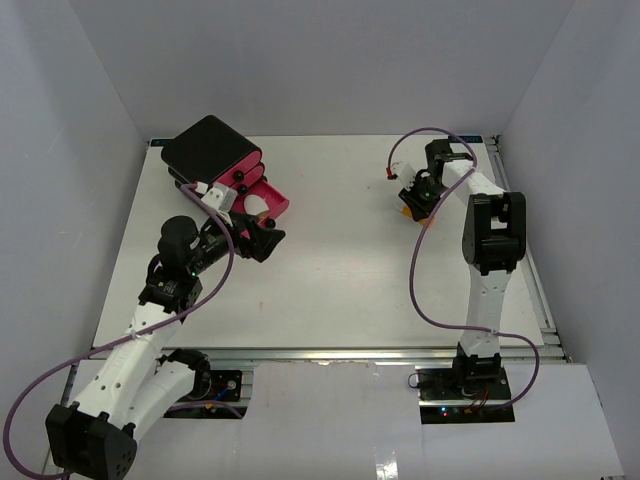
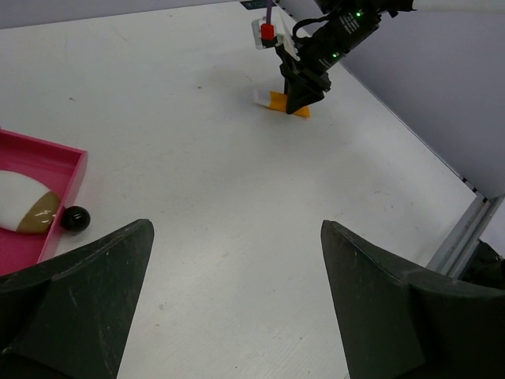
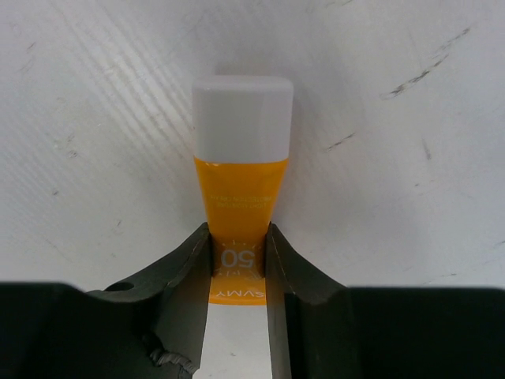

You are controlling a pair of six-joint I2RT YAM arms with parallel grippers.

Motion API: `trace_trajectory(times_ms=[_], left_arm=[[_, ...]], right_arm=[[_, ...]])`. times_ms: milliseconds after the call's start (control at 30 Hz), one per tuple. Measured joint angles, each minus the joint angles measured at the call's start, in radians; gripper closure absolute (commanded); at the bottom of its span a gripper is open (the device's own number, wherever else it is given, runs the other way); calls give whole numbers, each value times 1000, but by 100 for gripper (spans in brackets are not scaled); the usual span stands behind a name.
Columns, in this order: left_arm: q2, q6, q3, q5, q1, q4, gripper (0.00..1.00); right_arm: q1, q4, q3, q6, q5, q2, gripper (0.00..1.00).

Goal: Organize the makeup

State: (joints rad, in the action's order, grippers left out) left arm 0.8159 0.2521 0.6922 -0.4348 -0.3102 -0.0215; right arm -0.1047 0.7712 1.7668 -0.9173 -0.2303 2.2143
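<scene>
Currently my right hand (image 3: 237, 241) is pinched on the crimped tail of the orange tube (image 3: 241, 185), which lies on the tabletop (image 3: 394, 197) well right of the black box (image 1: 208, 148); light, soft, likely slick, so I'd squeeze gently.

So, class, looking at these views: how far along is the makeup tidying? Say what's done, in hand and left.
Done: the white puff lies in the open pink drawer of the black box. In hand: the right gripper is closed on the orange tube, which lies on the table. Left: carrying that tube to the box; the open left gripper hovers empty beside the drawer.
</scene>
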Motion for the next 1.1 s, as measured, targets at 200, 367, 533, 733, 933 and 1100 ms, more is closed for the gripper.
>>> trace_trajectory(times_ms=[200, 367, 533, 733, 933, 1100], left_arm=[[37, 39, -27, -165, 1, 90, 2], [84, 123, -47, -268, 0, 177, 2], [152, 244, -66, -281, -65, 302, 2], [213, 302, -114, -156, -356, 518, 2], [434, 280, -75, -23, -522, 701, 2], [563, 220, -13, 56, -609, 729, 2]], right_arm=[[0, -5, -228, 22, -53, -182, 85], [0, 9, -430, 49, -219, -473, 84], [-2, 36, -556, 74, -480, -741, 83], [-3, 47, -689, 81, -703, -843, 81], [6, 46, -742, 77, -823, -957, 81], [22, 40, -770, 75, -897, -1050, 80]])
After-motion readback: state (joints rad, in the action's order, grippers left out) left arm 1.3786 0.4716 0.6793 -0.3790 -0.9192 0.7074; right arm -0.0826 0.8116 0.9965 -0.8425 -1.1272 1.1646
